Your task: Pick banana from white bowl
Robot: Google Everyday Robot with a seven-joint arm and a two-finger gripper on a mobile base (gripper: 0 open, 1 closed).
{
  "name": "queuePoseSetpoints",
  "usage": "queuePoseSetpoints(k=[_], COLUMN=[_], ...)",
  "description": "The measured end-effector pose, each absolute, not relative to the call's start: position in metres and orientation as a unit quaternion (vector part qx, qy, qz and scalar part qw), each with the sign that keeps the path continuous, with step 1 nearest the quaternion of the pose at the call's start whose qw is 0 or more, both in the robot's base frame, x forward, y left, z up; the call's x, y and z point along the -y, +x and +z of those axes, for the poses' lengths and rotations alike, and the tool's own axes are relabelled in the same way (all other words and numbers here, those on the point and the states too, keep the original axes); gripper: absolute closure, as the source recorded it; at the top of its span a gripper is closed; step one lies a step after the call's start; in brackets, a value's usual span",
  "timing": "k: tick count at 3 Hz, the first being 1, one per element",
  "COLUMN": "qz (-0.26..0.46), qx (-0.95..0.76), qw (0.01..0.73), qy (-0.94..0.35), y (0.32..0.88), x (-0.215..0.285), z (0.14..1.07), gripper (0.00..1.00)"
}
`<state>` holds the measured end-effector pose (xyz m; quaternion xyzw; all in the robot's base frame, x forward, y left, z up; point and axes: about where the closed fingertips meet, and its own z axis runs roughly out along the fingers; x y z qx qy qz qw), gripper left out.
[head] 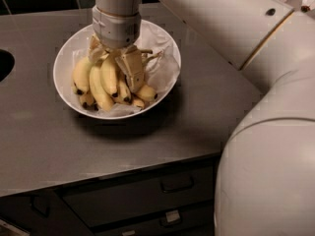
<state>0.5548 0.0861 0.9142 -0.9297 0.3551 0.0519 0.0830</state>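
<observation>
The end effector (118,67) stands straight down over the middle of the white bowl (61,58), in among the banana (101,85) bunch, so the way in from above is taken by it and its grey wrist (117,18), while the crinkled paper (162,65) and the bowl's raised rim close in the sides. The white arm (211,23) slants across the back right of the tabletop (59,146), and the robot's bulky body (270,171) blocks the right front corner. Left of the bowl and in front of it the tabletop lies bare and open, broken only by a dark round opening (4,65) at the left edge
</observation>
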Motion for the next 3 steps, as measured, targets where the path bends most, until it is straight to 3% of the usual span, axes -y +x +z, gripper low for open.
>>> queuePoseSetpoints(k=[1, 3], qz=[0.052, 0.052], qx=[-0.355, -0.355], qw=[0.083, 0.083], qy=[-0.930, -0.930], y=[0.5548, 0.5549], x=[-0.0861, -0.0861], z=[0.9142, 0.9144], gripper=[0.30, 0.63])
